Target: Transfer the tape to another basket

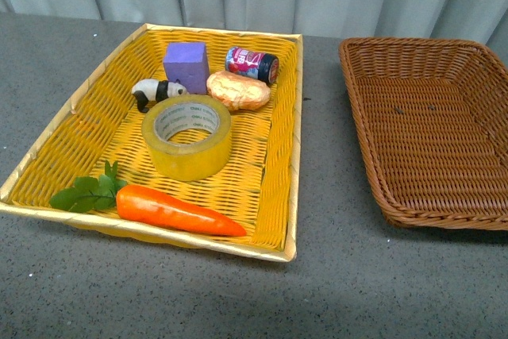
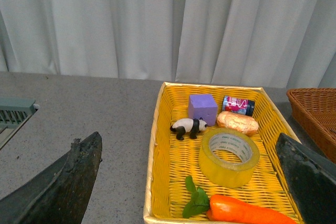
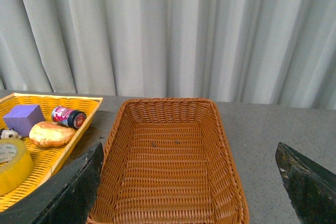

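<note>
tape (image 1: 187, 137) lies flat in yellow basket (image 1: 48, 160); brown basket (image 1: 432, 136) apart.

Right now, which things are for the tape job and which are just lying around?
For the job: tape; brown basket, empty, where the tape goes; yellow basket, where the tape sits now.

Just lying about, all in the yellow basket: carrot; panda; purple block; bread roll; small can.
</note>
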You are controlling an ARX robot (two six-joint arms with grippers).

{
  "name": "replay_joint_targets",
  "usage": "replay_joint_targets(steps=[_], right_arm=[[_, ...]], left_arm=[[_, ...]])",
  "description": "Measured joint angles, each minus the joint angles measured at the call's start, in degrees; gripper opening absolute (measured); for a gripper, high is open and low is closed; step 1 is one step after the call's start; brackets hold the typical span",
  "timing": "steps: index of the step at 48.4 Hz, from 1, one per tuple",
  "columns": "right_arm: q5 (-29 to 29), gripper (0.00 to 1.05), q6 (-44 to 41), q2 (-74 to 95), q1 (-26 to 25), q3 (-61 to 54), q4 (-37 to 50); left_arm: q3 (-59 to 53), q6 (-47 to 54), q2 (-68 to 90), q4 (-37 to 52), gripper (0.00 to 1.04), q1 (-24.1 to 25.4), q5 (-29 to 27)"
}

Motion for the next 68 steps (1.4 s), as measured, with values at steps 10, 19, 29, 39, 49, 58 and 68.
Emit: replay_joint_targets(steps=[10, 19, 29, 39, 49, 58, 68], right_arm=[[0.0, 0.96, 0.0, 0.0, 0.0, 0.0, 0.0], [0.0, 0.96, 0.0, 0.0, 0.0, 0.0, 0.0], [0.0, 0.96, 0.0, 0.0, 0.0, 0.0, 0.0], [0.0, 0.96, 0.0, 0.0, 0.0, 0.0, 0.0], [0.0, 0.96, 0.0, 0.0, 0.0, 0.0, 0.0], [0.0, 0.96, 0.0, 0.0, 0.0, 0.0, 0.0], [0.0, 0.96, 0.0, 0.0, 0.0, 0.0, 0.0]], left_arm=[[0.0, 0.0, 0.0, 0.0, 0.98, 0.0, 0.0], [5.0, -6.6, 8.8, -13.2, 0.98, -3.3, -7.1], [9.3, -13.3, 39.6, 2.2, 0.98, -4.2, -5.1], [18.3, -14.3, 65.5, 13.9, 0.98, -4.2, -3.1], [30.3, -16.2, 86.7, 16.6, 0.98, -4.5, -1.6], [41.4, -16.2, 99.0, 12.6, 0.98, -4.7, -0.4], [47.7, -15.9, 105.6, 10.8, 0.98, -5.5, -0.1]])
